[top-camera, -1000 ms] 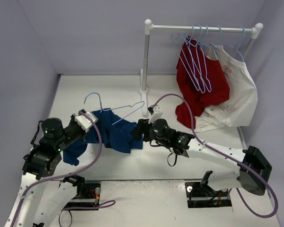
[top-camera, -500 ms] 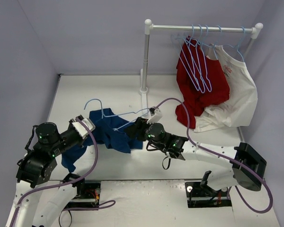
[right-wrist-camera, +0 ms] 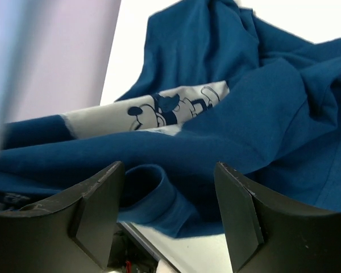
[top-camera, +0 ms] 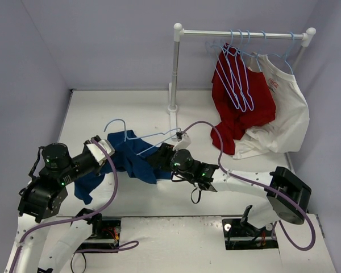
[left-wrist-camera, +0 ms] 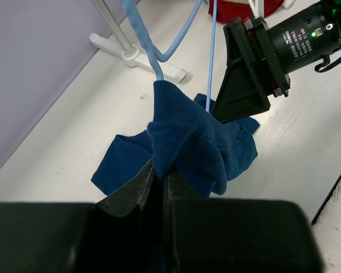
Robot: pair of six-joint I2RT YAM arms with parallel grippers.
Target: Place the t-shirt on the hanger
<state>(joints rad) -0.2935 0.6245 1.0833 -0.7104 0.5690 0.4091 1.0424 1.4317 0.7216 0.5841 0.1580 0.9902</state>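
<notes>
The dark navy blue cloth t-shirt hangs bunched left of centre over the white table, draped on the thin light-blue wire hanger, which runs left to right with its hook far-left, while the left gripper pinches a fold, the right gripper gapes around the collar, and the white clothes rack stands just beyond.

We see the t-shirt in deep navy blue, plain apart from a pale grey patch printed with a dark cartoon mouse. The hanger is light blue, matching the spare hangers on the white rail. A red shirt and a white shirt with small red lettering hang there. The desk is white and the walls are pale lavender. Both pincers, left and right, are black, and the cables are purple.
</notes>
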